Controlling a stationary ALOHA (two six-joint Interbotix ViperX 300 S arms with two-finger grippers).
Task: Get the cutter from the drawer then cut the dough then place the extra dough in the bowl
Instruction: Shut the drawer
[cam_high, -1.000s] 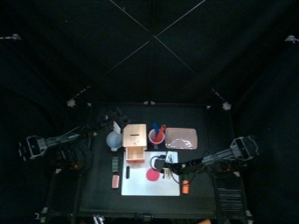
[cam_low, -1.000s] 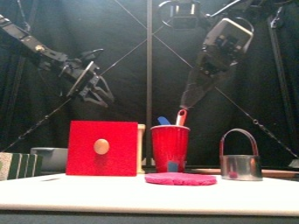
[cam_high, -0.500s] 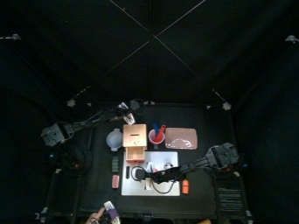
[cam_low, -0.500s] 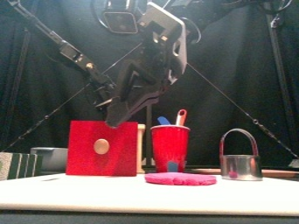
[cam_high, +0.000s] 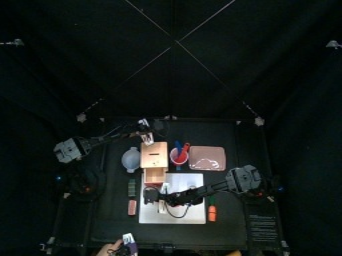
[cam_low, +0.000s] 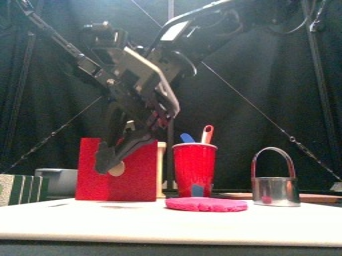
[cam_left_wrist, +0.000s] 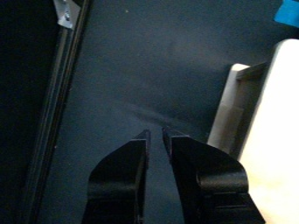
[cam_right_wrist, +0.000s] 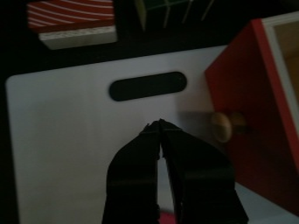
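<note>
Right pincer (cam_right_wrist: 156, 127) together, just before drawer front (cam_low: 92, 188) knob (cam_right_wrist: 226, 123); contact unclear. Left pincer (cam_left_wrist: 156, 134) slightly open, far side. Cutter (cam_low: 273, 178) stands right of dough (cam_low: 207, 204). Bowl (cam_low: 56, 181) in plain view.

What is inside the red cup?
A blue knife and a red knife stick out above the cup's rim. Its wall hides their lower parts and anything else inside.
</note>
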